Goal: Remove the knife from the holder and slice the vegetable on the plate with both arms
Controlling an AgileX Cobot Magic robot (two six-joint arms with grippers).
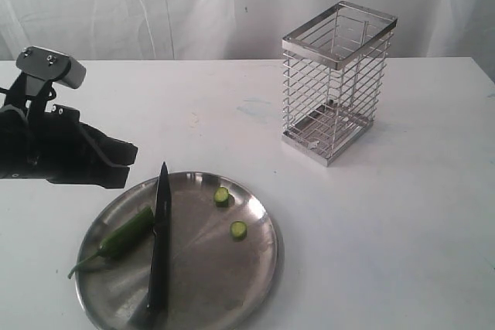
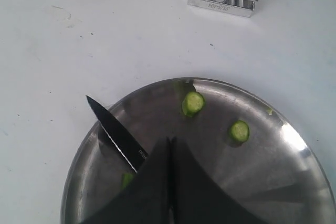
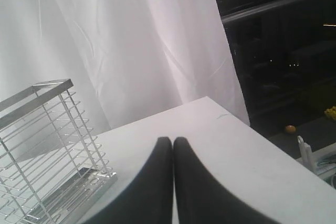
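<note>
Exterior view, near to far: plate (image 1: 259, 268) at the front edge of the desk (image 1: 402, 214), carrying the knife (image 1: 159, 245), the chili (image 1: 124, 235) and two cut rounds (image 1: 222, 195), (image 1: 238, 229). Knife lies flat, handle toward the viewer, tip just over the far rim, blade touching the chili's cut end. Chili rests at the plate's left, stem toward the near-left rim. Above the plate's left rim hovers the left end effector (image 1: 128, 164), fingers pressed together and grasping nothing; the left wrist view confirms the clenched tips (image 2: 170, 150) over the plate, beside the blade. Behind and to the right, well apart from the plate, stands the holder (image 1: 336, 83), upright and without the knife. Right end effector (image 3: 173, 153) does not appear in the exterior view; its wrist view shows it clenched, holding nothing, with the holder to one side.

Judged stage: slicing partly done, both tools released. To cut further, one end effector should open and pin the chili near its stem, while the other takes the handle squarely, keeping the blade vertical and clear of the pinning fingers.
</note>
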